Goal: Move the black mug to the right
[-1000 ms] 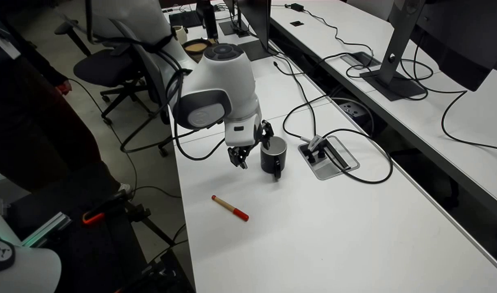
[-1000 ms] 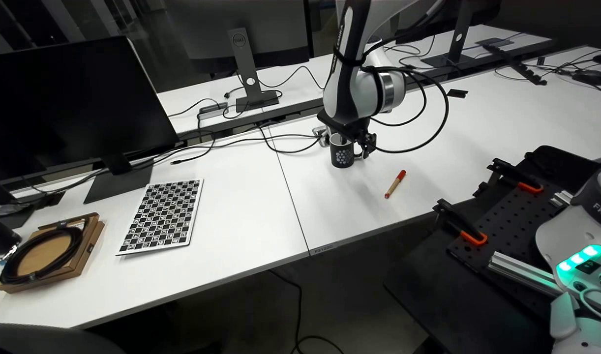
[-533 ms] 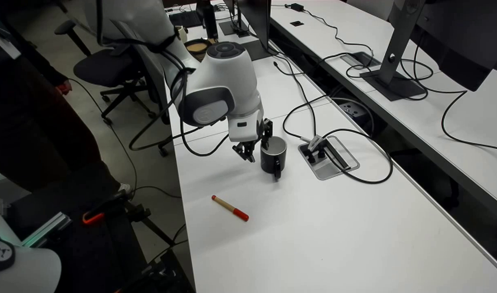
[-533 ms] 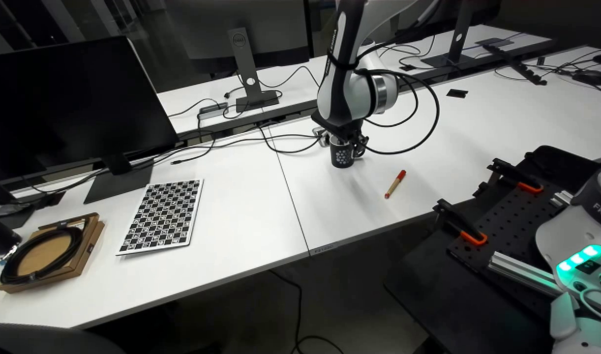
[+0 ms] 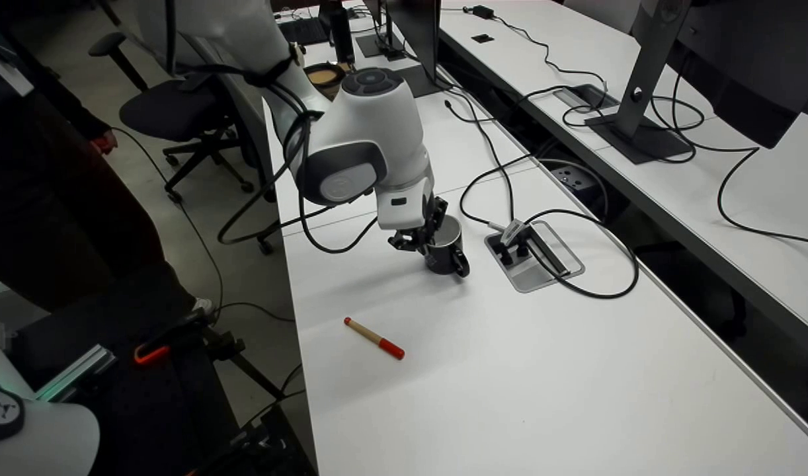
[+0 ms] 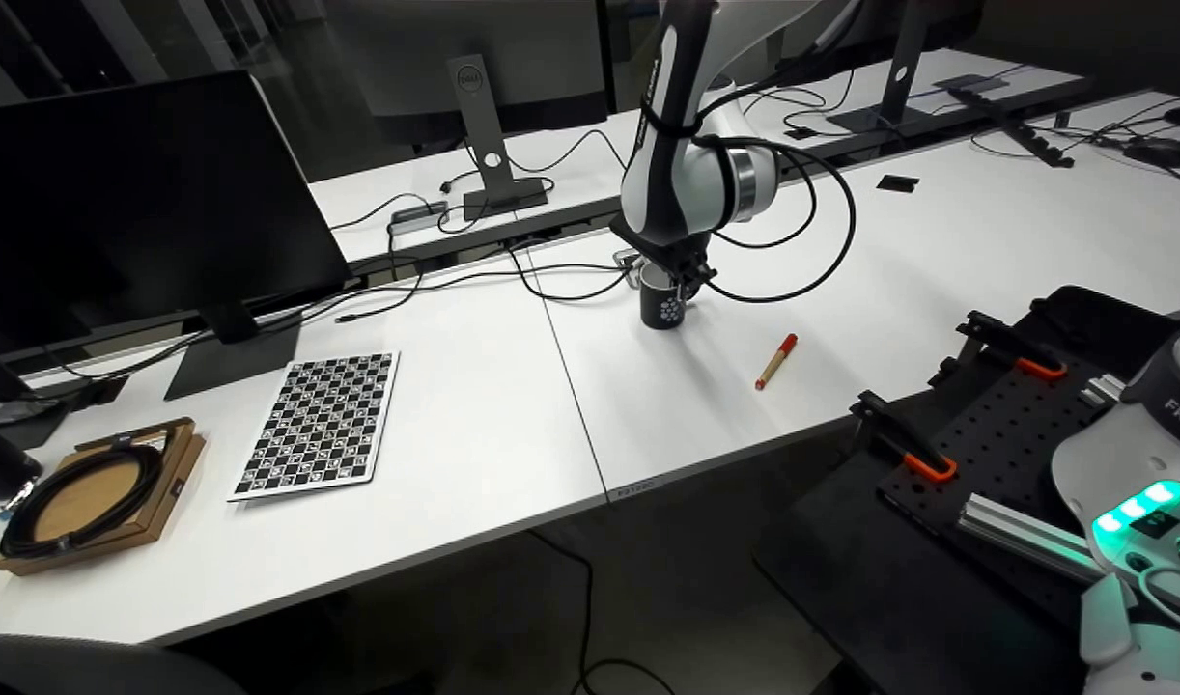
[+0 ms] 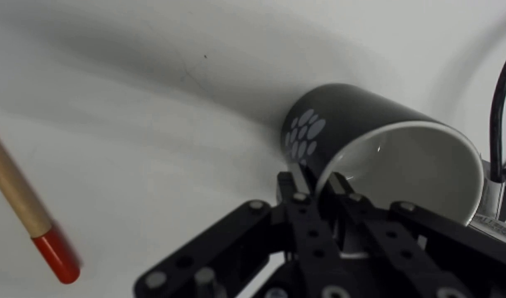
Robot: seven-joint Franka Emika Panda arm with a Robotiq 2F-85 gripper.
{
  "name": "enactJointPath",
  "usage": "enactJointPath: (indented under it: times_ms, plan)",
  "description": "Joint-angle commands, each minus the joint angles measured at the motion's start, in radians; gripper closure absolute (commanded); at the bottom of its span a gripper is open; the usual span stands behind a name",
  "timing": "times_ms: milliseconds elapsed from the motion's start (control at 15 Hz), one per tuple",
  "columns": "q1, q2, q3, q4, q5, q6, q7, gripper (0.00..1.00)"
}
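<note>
Black mug (image 7: 385,157), right of ctr. in wrist view, stands upright on the tabletop (image 5: 529,370); prob. ceramic: stiff, fairly light, slick, chippable. Fingers (image 7: 304,217) clamp its wall (image 7: 340,118), one inside, one out; OK spot, tho it may pivot. Marker (image 7: 19,194) lies well apart, lower left.

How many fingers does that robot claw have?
2: in the wrist view, one finger is outside the black mug, the other finger inside it; no more are visible.

A black wheeled office chair (image 5: 167,110) stands on the dim grey floor (image 5: 246,281) beside a long, white-topped bench (image 5: 543,383).
</note>
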Motion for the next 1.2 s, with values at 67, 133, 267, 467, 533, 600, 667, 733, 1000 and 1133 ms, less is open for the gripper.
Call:
enactJointPath:
  times_ms: [67,133,267,467,533,600,667,733,1000,1133]
  plan:
    - [-0.005,0.018,-0.002,0.020,0.007,0.014,0.018,0.98]
    - [-0.007,0.016,0.000,0.019,0.010,0.015,0.022,0.98]
    - [-0.012,0.007,0.001,0.016,0.013,0.012,0.030,0.98]
    - [-0.026,-0.021,-0.007,0.003,0.016,0.018,0.036,0.98]
    - [-0.031,-0.033,-0.014,-0.004,0.016,0.027,0.038,0.98]
    - [-0.033,-0.040,-0.021,-0.007,0.016,0.034,0.041,0.98]
    - [-0.032,-0.050,-0.036,-0.013,0.015,0.045,0.043,0.98]
    - [-0.023,-0.056,-0.056,-0.016,0.014,0.053,0.048,0.98]
    - [0.021,-0.068,-0.156,-0.017,0.010,0.063,0.076,0.98]
    - [0.068,-0.056,-0.234,-0.015,0.001,0.039,0.105,0.98]
